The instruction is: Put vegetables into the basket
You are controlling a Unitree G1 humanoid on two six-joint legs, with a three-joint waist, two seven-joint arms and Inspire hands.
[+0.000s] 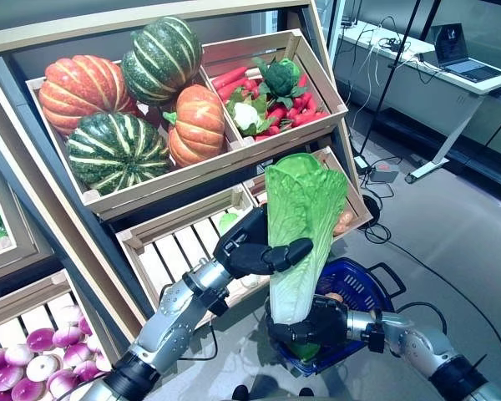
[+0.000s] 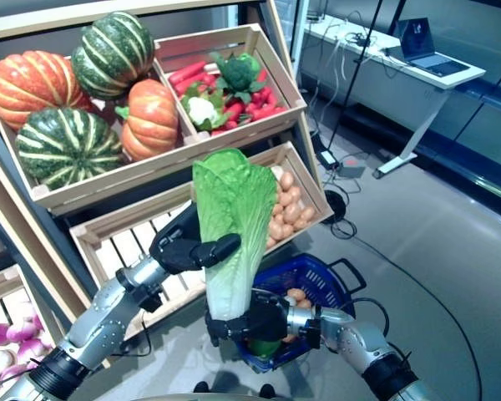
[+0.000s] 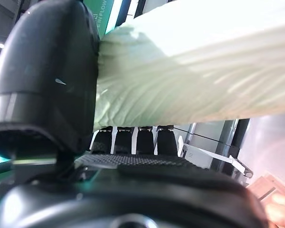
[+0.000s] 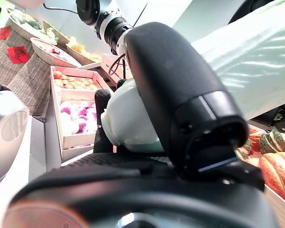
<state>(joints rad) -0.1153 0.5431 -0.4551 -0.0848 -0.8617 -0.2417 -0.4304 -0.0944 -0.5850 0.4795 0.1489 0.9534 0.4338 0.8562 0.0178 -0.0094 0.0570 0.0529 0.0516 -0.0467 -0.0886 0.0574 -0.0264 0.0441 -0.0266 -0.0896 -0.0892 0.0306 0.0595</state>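
— Where does the cabbage stand?

— The napa cabbage (image 1: 302, 225) is upright at the centre of the head views, leafy end at 12 o'clock, white stem at 6. The left hand (image 1: 252, 251) has its thumb curled across the front at mid-height and its fingers wrapped behind. The right hand (image 1: 317, 324) clasps the stem end from below, fingers closed round it.

— And the basket?

— The blue basket (image 1: 363, 288) lies at about 4 o'clock from the cabbage, just behind the right hand. It holds something green and something brownish, mostly hidden by that hand.

— What else is hard to see?

— The left hand's fingers are covered by leaves in the head views. Behind, at 11 o'clock, a crate of pumpkins (image 1: 117, 109); at 12, a crate of red and green vegetables (image 1: 267, 96); the potato crate (image 2: 288, 196) is partly masked by the cabbage.
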